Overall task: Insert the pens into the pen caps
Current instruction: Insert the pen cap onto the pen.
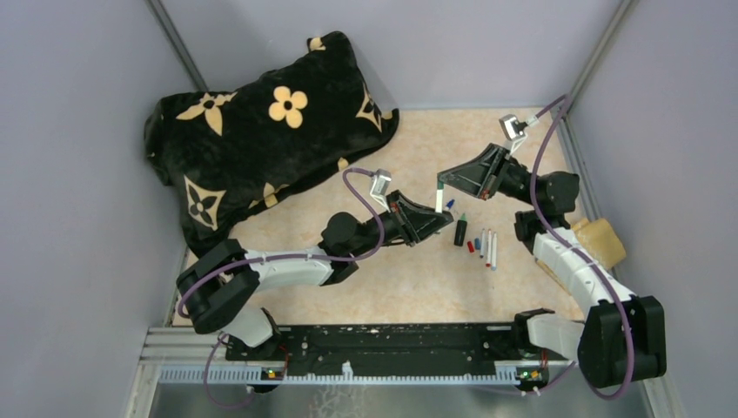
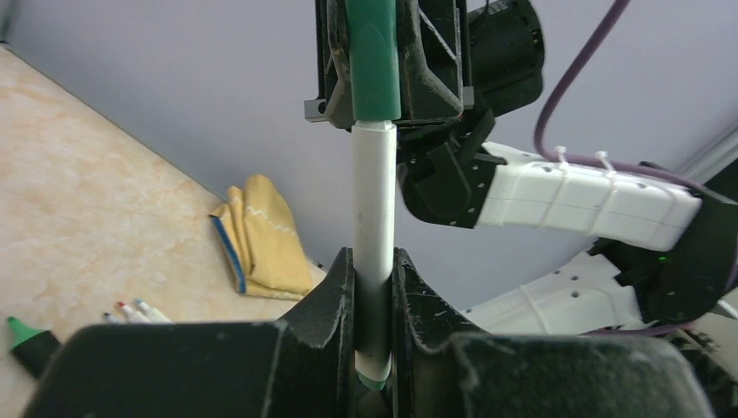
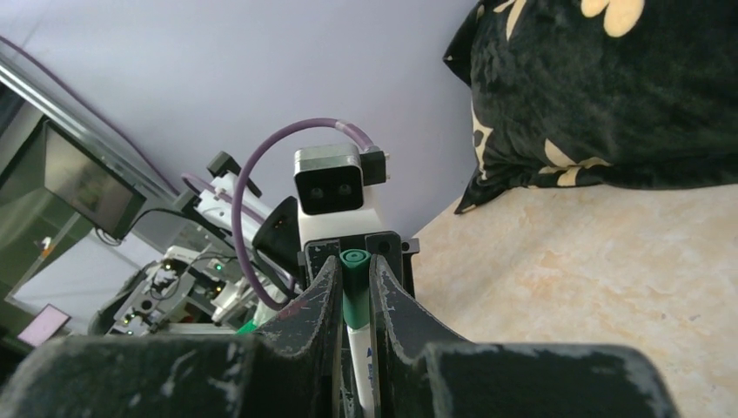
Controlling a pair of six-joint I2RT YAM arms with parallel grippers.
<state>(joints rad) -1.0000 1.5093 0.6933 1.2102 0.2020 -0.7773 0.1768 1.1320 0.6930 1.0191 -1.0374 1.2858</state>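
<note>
Left end effector [image 2: 374, 259] is clamped tight on a thin white-grey marker pen [image 2: 374, 200], gripping the lower barrel; the pen's green tail end pokes out below the fingers. Right end effector [image 3: 352, 266] is closed snug around a bright green plastic pen cap [image 2: 374, 61]. The cap's mouth sits on the pen's upper end, and cap and pen are in line. Both are held in the air above the tan marbled bench [image 1: 418, 287], mid-bench between the two arms. Lying on the bench just beside them: a thick black marker with a green tip [image 1: 459, 232], a row of thin white pens [image 1: 490, 248], and a small blue cap [image 1: 450, 204]. A black plush pillow with tan flowers [image 1: 261, 139] sits far left, a folded yellow cloth [image 2: 261, 239] at the right edge.
</note>
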